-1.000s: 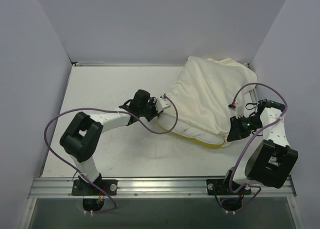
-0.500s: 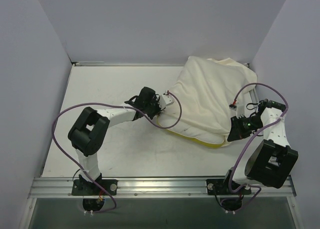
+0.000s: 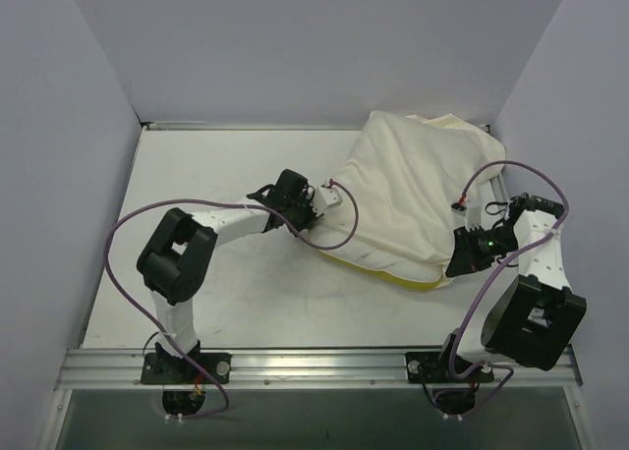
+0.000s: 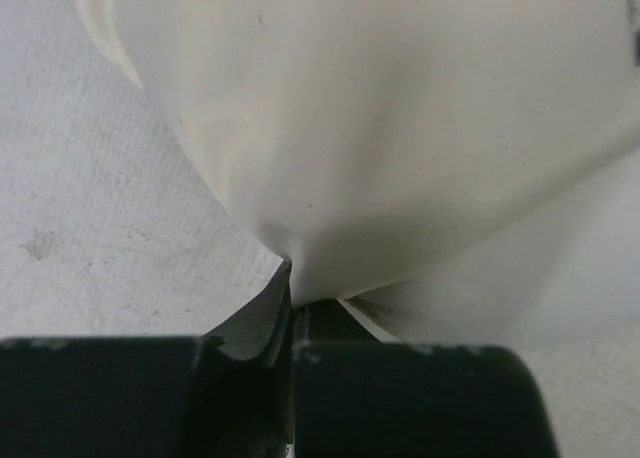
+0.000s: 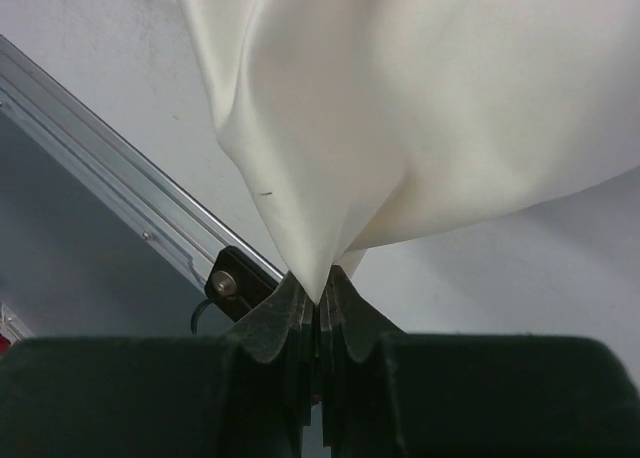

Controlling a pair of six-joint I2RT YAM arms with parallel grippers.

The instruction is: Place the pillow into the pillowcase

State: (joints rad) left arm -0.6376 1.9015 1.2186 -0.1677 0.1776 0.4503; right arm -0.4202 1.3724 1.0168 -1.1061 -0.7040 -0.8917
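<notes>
The cream pillowcase lies bulging at the back right of the table, pulled over the pillow. Of the pillow only a yellow band shows, peeking out under the case's near hem. My left gripper is at the case's near-left corner, shut on a pinch of its fabric; its jaws meet on the cloth. My right gripper is at the near-right corner, shut on a fold of the pillowcase, which tapers into the closed jaws.
The white table is enclosed by grey walls at the left, back and right. An aluminium rail runs along the near edge and shows again in the right wrist view. Purple cables loop over both arms.
My left gripper moved down to the pillowcase's near-left corner and closed on the fabric. The pillow's left corner is now covered. The right arm stayed put.
</notes>
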